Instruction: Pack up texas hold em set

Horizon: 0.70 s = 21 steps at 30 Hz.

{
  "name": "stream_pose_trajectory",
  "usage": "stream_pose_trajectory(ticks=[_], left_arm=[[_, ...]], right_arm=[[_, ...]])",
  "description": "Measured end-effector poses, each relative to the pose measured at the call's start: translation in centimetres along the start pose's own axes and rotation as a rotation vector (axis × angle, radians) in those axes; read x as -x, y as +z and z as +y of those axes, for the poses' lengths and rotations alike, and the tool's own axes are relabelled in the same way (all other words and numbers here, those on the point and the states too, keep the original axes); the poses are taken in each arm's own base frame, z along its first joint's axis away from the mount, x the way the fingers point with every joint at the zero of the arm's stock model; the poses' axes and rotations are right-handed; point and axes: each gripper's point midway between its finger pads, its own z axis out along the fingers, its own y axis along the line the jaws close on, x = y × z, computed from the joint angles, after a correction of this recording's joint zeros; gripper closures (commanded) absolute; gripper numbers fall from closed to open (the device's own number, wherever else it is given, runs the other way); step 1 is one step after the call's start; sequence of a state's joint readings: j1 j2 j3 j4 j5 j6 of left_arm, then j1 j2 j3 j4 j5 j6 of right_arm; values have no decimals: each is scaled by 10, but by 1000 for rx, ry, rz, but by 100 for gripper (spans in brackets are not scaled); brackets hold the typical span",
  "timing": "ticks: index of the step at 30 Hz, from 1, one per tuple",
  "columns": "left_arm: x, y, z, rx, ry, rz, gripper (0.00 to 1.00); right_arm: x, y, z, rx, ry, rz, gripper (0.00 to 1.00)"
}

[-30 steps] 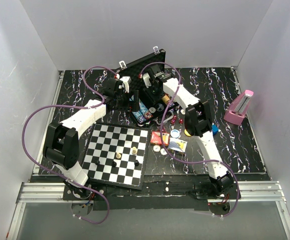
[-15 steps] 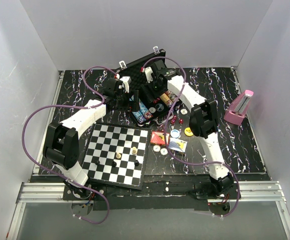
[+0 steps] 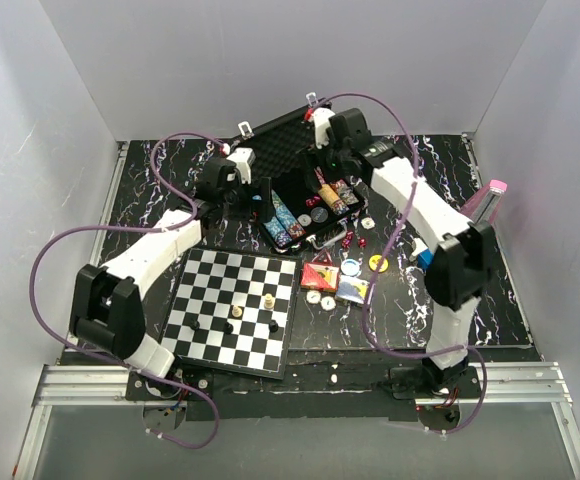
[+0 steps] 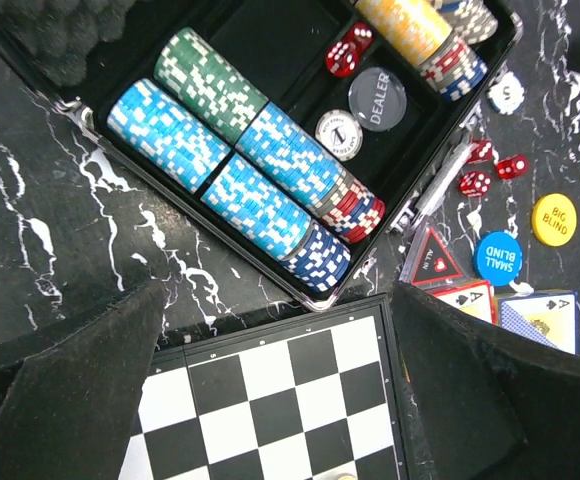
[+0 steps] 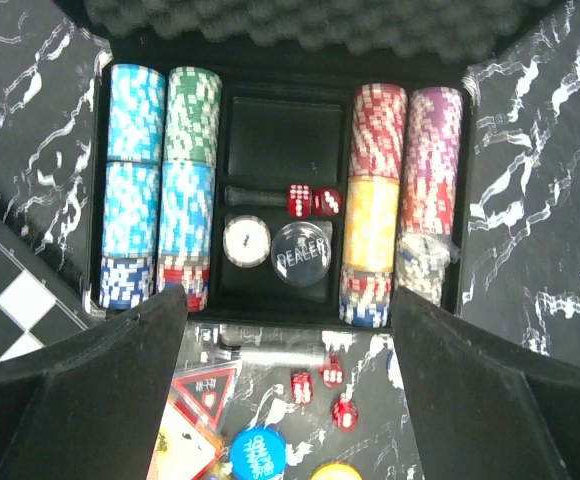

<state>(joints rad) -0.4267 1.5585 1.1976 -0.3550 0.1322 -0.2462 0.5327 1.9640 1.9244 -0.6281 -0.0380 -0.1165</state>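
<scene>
Roughly mid-pack: briefcase (image 5: 285, 140) sits open at the bench's (image 3: 525, 300) far centre, chip rows (image 5: 135, 180) in. Right claw (image 5: 290, 300) above the case and left claw (image 4: 278, 290) at its near-left corner are both spread, empty. Next, probably: loose dice (image 5: 301, 383), decks (image 3: 318, 275) and buttons (image 4: 497, 258) just outside the front wall. Chessboard (image 3: 210, 280) crowds the left; right has room.

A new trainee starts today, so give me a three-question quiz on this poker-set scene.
1. True or false: the DEALER button lies inside the case.
2. What colour is the BIG BLIND button? A red, B yellow, C green.
3. How many dice lie inside the case?
Key: 1 true; 2 B; 3 two.
</scene>
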Motion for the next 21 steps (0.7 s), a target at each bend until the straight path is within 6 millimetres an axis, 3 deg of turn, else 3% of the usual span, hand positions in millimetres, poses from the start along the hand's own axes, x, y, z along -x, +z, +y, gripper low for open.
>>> stream_pose_trajectory(ticks=[5, 10, 15, 21], left_arm=[[20, -24, -6, -6, 13, -80, 2], [22, -42, -4, 5, 22, -116, 2], [4, -51, 9, 57, 39, -97, 2], [-2, -51, 16, 86, 50, -79, 2]], right_arm=[[-30, -51, 1, -59, 97, -42, 16], [-87, -77, -2, -112, 240, -6, 33], [-150, -64, -19, -165, 384, 124, 41], [-193, -30, -35, -196, 466, 262, 49]])
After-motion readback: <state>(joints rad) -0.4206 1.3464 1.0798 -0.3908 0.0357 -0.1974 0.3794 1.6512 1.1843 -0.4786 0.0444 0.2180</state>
